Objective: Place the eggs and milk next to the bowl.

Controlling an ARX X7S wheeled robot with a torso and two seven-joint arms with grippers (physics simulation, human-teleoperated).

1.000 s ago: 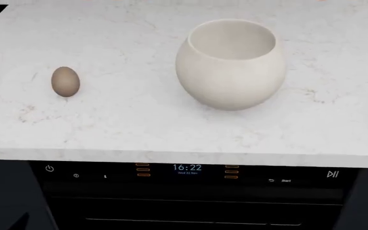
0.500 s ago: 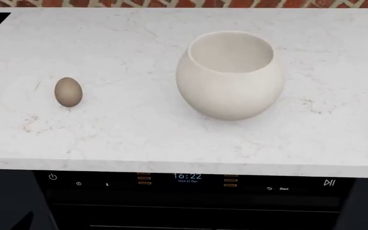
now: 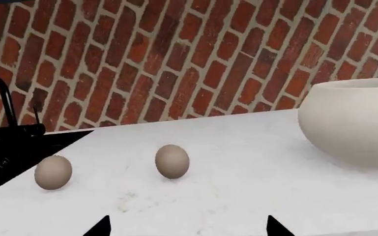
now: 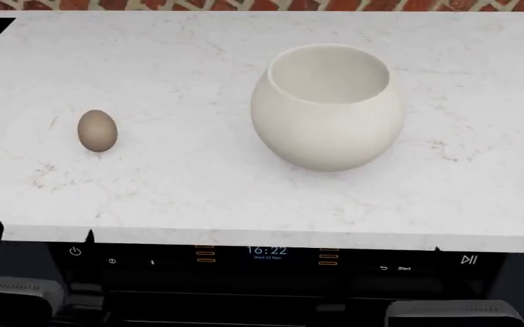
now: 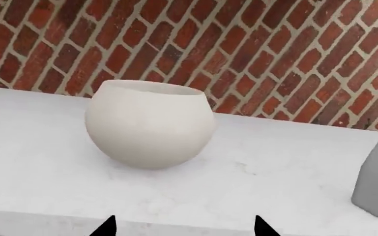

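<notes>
Left pincer (image 3: 185,227): only its two dark fingertips (image 3: 101,227) show at the near edge of the left wrist view, set wide apart with nothing between them, so open and empty. In the head view it sits low in front of the white marble-patterned desk (image 4: 198,184), below the edge, above a black oven front with a lit clock display (image 4: 266,252).

Right pincer (image 5: 183,227): same reading, two dark tips spread apart, holding nothing. It also hangs in front of the desk edge.

Ahead of the left pincer, on the desk:
- one small tan-brown speckled oval egg (image 3: 172,161), roughly straight ahead, resting on the desk surface;
- a second egg of the same kind (image 3: 53,171), off to the outer side of the first, apart from it, near the black sink. In the head view it is cut by the picture edge.
- Both eggs lie well apart from the bowl.

Ahead of the right pincer: a large cream-white, round-bellied matte ceramic bowl (image 5: 149,123), upright, nothing visible inside.

Outboard of the right pincer, well apart from the bowl: a small pale grey-white milk bottle with a blue cap (image 5: 377,177), upright, partly cut off by the picture edge.

Farthest: a red brick wall (image 5: 241,49) behind the desk. A black tap (image 3: 5,118) stands beyond the outer egg.
</notes>
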